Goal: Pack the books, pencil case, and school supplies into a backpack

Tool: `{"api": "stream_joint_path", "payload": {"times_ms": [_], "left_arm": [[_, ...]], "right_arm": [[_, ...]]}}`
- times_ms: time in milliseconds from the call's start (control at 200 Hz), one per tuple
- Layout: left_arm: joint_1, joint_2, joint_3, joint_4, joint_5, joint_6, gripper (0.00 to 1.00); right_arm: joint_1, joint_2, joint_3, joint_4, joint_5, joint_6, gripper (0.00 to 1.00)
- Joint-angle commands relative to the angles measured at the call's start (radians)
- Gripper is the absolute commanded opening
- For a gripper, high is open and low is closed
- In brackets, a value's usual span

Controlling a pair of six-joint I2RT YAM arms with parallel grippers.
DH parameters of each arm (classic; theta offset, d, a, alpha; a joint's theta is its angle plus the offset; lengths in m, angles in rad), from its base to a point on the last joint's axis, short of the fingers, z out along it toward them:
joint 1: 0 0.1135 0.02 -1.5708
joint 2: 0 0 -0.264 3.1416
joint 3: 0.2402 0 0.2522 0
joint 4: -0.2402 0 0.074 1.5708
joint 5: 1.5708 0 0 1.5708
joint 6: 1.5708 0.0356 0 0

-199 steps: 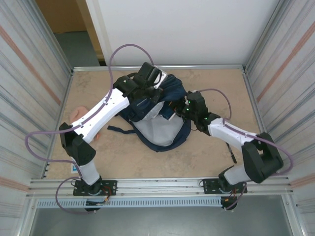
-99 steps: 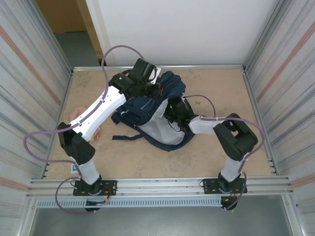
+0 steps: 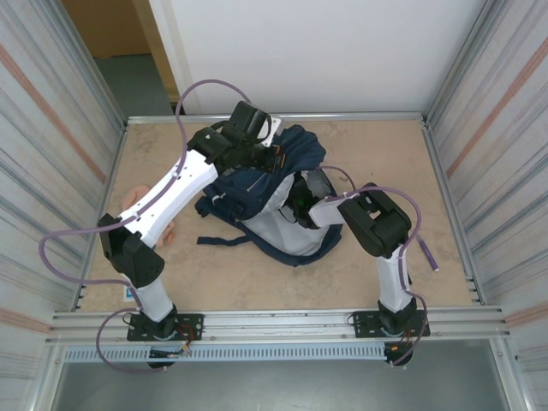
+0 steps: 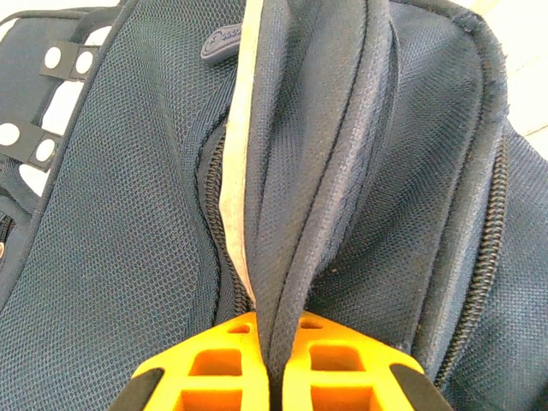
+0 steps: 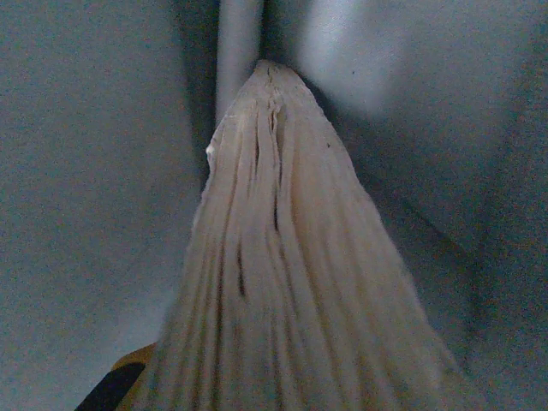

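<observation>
Lying crumpled at the centre of the top view, 1 navy-blue backpack (image 3: 301, 152) is resting on the tan bench (image 3: 385, 154), its mouth gaping toward the lower right and showing pale grey lining.

Item 1, left claw (image 3: 259, 159): it is reaching from the lower left to the upper centre of the frame and pinching a raised fold of the backpack's rim. In the left wrist view the 2 orange fingers (image 4: 214, 364) are sitting pressed together at the bottom edge, with navy mesh and a pale stripe running up from between them.

Item 2, right claw (image 3: 297, 202): it is sitting inside the backpack's mouth, just right of centre. In the right wrist view the cream page edges of 1 book (image 5: 282, 282) are fanning up from the bottom of the frame, where the claw is gripping it narrowly. Grey lining (image 5: 86, 171) is surrounding the book on both sides.

Item 3, school supplies: 1 peach-pink lump (image 3: 133, 199) is lying at the left edge of the bench, partly behind the left arm and well apart from the backpack. 1 light-blue oblong (image 3: 130, 295) is peeking out by the left arm's base at the lower left.
</observation>
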Motion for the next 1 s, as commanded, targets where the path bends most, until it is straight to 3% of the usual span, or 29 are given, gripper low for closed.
{"api": "stream_joint_path", "payload": {"times_ms": [0,175,266,411,636,997], "left_arm": [[0.015,-0.119,0.0,0.097,0.043,-0.003,0.0],[0.048,-0.156,-0.07,0.123,0.04,-0.015,0.0],[0.074,-0.164,-0.105,0.151,0.059,-0.044,0.0],[0.088,-0.157,-0.131,0.158,0.048,-0.062,0.0],[0.098,-0.147,-0.177,0.189,0.028,-0.081,0.0],[0.104,-0.099,-0.228,0.25,0.074,-0.07,0.0]], "right_arm": [[-0.019,0.05,0.061,-0.005,-0.04,0.0,0.16],[-0.06,0.09,0.077,-0.023,-0.118,0.017,0.36],[-0.086,0.092,0.105,-0.076,-0.184,-0.015,0.42],[-0.106,0.069,0.096,-0.098,-0.244,0.008,0.46],[-0.087,-0.066,0.048,-0.295,-0.213,0.063,0.54],[-0.115,-0.273,-0.094,-0.405,-0.288,-0.025,0.57]]}}
